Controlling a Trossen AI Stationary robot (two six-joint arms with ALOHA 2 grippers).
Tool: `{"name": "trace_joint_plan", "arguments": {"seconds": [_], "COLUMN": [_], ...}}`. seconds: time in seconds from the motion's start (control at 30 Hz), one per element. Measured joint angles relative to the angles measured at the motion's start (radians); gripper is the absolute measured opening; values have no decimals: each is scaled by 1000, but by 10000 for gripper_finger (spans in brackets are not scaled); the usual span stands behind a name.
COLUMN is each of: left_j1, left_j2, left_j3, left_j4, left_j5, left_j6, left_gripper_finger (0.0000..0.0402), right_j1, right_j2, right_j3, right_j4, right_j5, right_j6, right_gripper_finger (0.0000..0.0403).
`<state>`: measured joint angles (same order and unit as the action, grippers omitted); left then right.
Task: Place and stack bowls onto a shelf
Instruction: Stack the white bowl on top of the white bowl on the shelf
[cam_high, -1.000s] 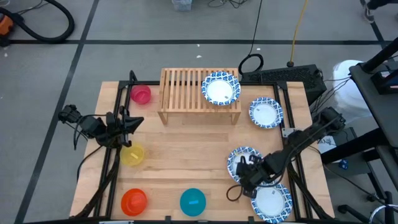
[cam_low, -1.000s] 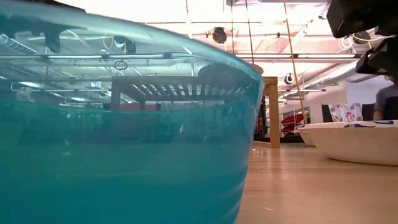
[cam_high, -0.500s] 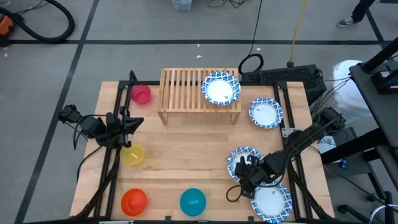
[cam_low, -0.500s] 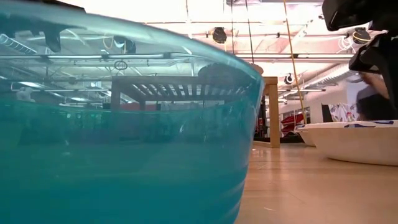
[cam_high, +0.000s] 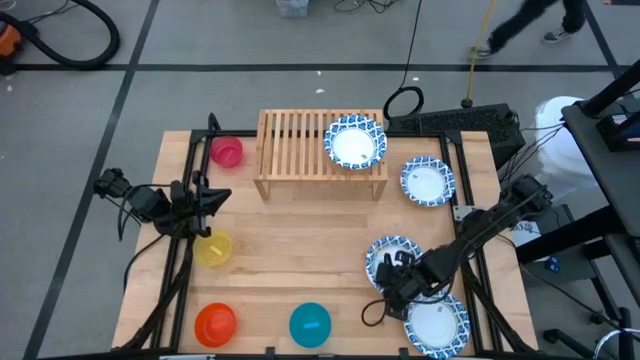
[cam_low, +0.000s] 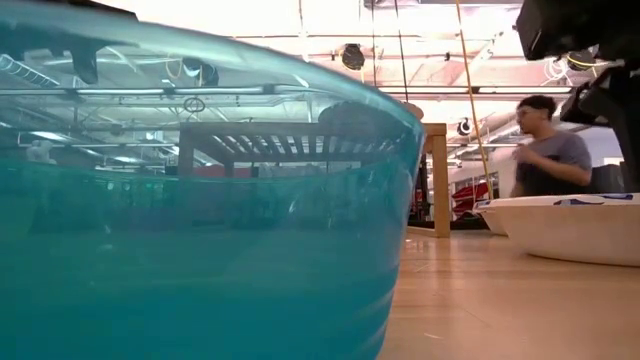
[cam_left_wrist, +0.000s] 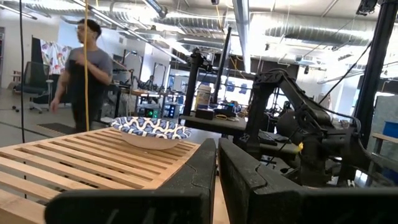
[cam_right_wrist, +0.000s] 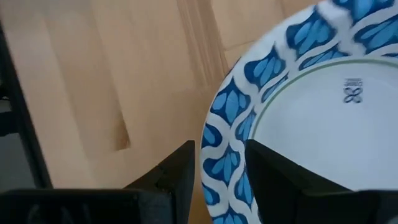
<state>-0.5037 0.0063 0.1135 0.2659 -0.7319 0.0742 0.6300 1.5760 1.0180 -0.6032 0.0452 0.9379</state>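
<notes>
My right gripper (cam_high: 393, 281) hangs open over the near side of a blue-rimmed bowl (cam_high: 384, 248) that sits on the table at the middle right. In the right wrist view its fingers (cam_right_wrist: 221, 149) stand on either side of that bowl's rim. A second blue-rimmed bowl (cam_high: 354, 142) rests on the right end of the wooden shelf (cam_high: 300, 150). Two more sit on the table (cam_high: 428, 181), (cam_high: 437, 326). My left gripper (cam_high: 218, 196) waits shut and holding nothing at the left edge, facing the shelf (cam_left_wrist: 81, 162). My right gripper straddles the bowl's patterned rim (cam_right_wrist: 219, 134), one finger (cam_right_wrist: 180, 165) outside it and the other (cam_right_wrist: 270, 171) over the white inside. The fingers slant down from above. Whether they touch the rim I cannot tell. The bowl sits flat on the table.
Small plain bowls stand on the table: pink (cam_high: 227, 151) beside the shelf, yellow (cam_high: 213, 247), orange-red (cam_high: 215, 322) and teal (cam_high: 310, 324), which fills the low view (cam_low: 200, 220). A person (cam_low: 545, 150) walks in the room beyond. Bare wood lies at the table's middle.
Neither arm has visibly moved. A person has walked into view in the room behind the table.
</notes>
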Motion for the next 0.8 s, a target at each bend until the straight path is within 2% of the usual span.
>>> {"name": "trace_joint_plan", "arguments": {"seconds": [0.4, 0.8], "left_j1": [0, 0], "left_j2": [0, 0], "left_j3": [0, 0], "left_j4": [0, 0], "left_j5": [0, 0], "left_j6": [-5, -8], "left_gripper_finger": [24, 24], "right_j1": [0, 0], "right_j2": [94, 97], "right_j3": [-1, -1], "right_j4": [6, 91], "right_j5": [-21, -22], "right_j6": [-33, -56], "right_gripper_finger": [134, 134]}}
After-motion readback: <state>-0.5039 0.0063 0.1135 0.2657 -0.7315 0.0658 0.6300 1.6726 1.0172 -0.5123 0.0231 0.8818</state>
